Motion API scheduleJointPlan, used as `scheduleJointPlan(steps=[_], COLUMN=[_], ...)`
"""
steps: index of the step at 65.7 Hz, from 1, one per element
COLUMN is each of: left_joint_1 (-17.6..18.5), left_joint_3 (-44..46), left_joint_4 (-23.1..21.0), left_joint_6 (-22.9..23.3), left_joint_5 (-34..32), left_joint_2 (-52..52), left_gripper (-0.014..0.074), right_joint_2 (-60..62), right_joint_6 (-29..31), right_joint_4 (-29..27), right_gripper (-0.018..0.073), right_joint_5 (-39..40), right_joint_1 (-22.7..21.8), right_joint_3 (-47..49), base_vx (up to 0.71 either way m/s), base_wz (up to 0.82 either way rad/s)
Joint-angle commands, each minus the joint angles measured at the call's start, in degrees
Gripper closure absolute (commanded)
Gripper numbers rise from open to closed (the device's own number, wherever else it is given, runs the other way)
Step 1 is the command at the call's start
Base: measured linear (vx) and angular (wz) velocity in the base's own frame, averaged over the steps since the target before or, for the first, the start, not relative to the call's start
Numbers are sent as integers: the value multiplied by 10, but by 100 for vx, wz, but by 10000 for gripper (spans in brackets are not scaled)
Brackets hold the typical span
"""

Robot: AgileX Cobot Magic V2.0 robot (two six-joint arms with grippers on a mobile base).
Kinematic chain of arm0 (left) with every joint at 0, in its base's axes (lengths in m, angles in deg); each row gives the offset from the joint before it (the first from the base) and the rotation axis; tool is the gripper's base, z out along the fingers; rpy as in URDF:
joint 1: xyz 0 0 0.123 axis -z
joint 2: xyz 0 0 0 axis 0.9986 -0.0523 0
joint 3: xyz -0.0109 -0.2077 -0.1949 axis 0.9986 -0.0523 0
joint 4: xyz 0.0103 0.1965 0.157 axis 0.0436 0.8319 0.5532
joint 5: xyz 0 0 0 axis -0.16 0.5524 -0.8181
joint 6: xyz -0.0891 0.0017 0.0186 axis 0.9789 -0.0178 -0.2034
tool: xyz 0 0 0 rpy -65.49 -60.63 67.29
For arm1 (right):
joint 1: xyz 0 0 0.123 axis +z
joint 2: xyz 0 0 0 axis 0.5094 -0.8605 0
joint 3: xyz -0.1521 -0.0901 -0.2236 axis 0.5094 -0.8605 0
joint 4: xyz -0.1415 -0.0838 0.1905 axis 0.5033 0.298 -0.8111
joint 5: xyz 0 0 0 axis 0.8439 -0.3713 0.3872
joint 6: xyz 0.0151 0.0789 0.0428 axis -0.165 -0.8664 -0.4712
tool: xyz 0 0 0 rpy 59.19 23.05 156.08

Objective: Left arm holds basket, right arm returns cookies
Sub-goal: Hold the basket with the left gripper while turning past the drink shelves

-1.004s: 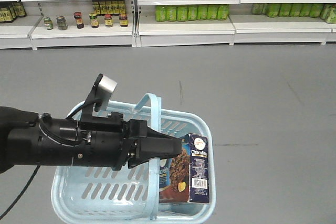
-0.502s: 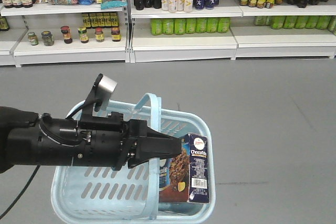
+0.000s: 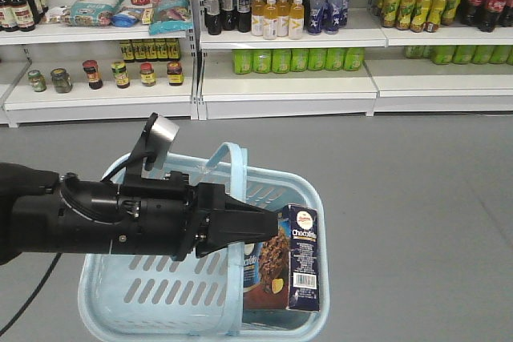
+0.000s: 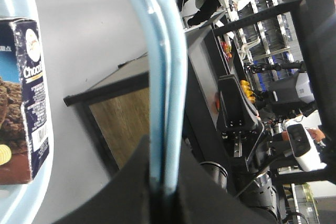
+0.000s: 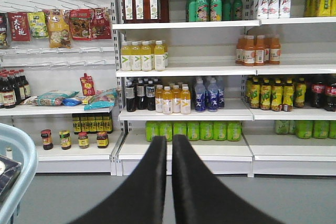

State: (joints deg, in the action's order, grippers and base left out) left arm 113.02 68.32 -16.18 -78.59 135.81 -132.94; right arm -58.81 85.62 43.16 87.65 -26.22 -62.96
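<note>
left gripper jaws pinch both handles of the basket. cookies stand upright inside, against its right wall. right gripper (facing the far shelves) has jaws pressed together, empty. risk: the carton sits close beside the handles, so a careless reach could snag them or topple it.

basket: below your left gripper, the lower edge cuts off its near rim.
cookies: the gripper's tip hides part of the front; fine print too small to read.
</note>
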Motion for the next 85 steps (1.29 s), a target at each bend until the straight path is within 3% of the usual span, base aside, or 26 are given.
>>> scheduleJointPlan(steps=[1,48,85], left_joint_1=[4,4,4], left_joint_3=[23,23,23], left_joint_4=[-67,-67,-67], left_joint_6=[-13,-13,-13], left_joint_5=[28,27,27], left_joint_2=[22,22,22], left_gripper=[599,599,599], right_joint_2=[7,7,7], right_joint_6=[4,4,4], right_joint_4=[5,5,5], right_gripper=[568,568,568], right_joint_5=[42,42,42], right_joint_1=[-4,-4,-4], right_joint_3=[-10,-10,-10], base_vx=[46,44,38], base_wz=[8,5,-26])
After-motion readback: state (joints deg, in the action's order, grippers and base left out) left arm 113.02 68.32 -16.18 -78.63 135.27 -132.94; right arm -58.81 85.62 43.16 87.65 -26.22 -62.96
